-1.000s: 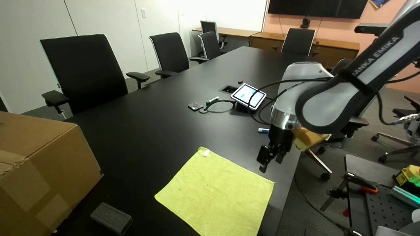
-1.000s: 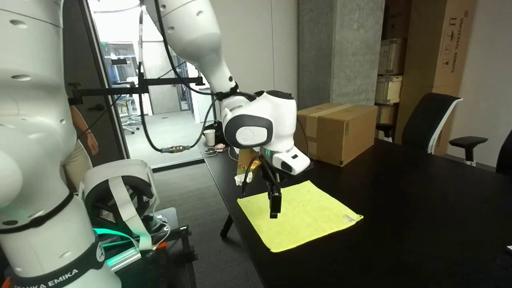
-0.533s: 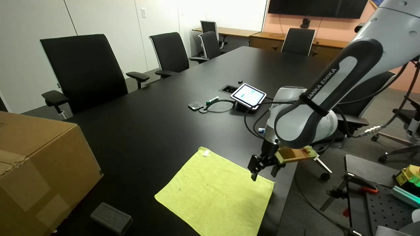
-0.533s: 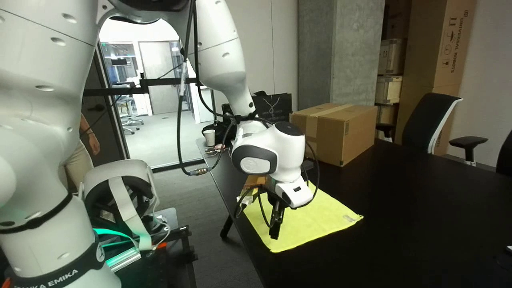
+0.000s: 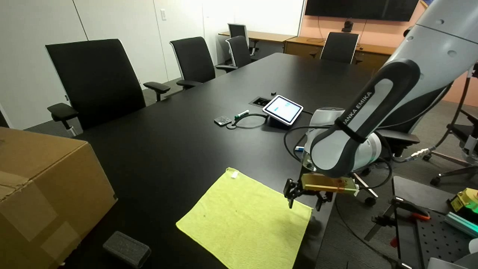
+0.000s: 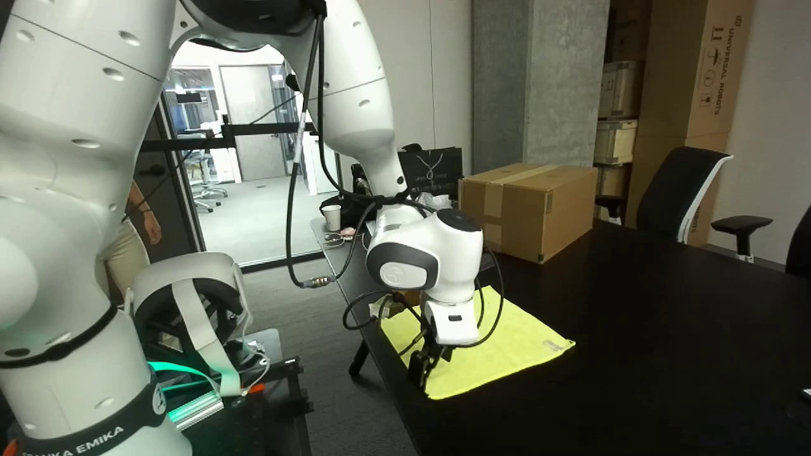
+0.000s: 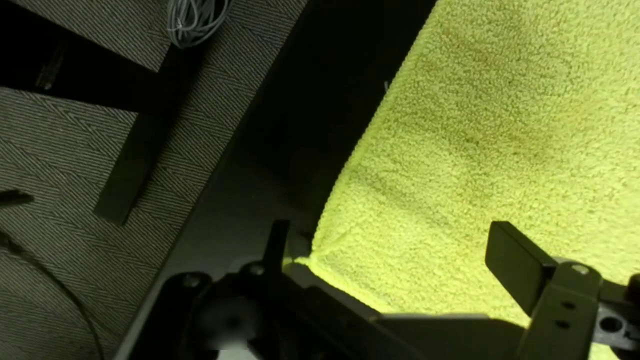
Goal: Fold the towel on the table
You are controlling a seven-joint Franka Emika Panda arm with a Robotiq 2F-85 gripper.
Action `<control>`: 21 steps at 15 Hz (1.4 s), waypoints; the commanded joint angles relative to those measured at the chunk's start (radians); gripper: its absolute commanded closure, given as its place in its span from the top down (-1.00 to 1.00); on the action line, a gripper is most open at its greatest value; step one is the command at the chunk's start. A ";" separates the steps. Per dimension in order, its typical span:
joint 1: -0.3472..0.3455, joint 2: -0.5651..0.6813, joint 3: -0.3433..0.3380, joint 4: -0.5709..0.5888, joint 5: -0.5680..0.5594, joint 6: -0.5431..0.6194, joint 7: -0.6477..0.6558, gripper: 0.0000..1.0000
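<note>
The yellow-green towel (image 5: 242, 220) lies flat and spread out on the glossy black table (image 5: 168, 149), close to the table's edge. It also shows in an exterior view (image 6: 507, 345), partly hidden by the arm. My gripper (image 5: 304, 206) is open and empty, pointing down just above the towel's corner nearest the table edge. In the wrist view the fingers (image 7: 390, 225) stand wide apart: one beside the towel's corner tip, the other over the towel (image 7: 475, 150). I cannot tell whether a fingertip touches the cloth.
A brown cardboard box (image 5: 56, 198) and a dark eraser-like block (image 5: 127, 248) stand on the table beyond the towel. A tablet (image 5: 283, 109), a green marker (image 5: 242, 114) and a blue marker (image 5: 299, 148) lie farther along. The table edge runs close beside my gripper.
My gripper has come down toward the towel's corner near the table edge and has turned, so both fingers now show apart. The towel has not moved.
</note>
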 commanded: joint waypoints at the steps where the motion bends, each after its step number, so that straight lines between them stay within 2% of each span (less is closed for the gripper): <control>1: 0.066 0.004 -0.044 0.011 0.003 -0.019 0.167 1.00; 6: 0.106 0.022 -0.059 0.002 -0.015 0.010 0.338 1.00; 18: 0.205 0.133 -0.160 0.017 -0.108 0.175 0.578 1.00; 19: 0.215 0.133 -0.170 0.016 -0.120 0.174 0.594 0.85; 21: 0.239 0.129 -0.191 0.017 -0.146 0.173 0.620 0.43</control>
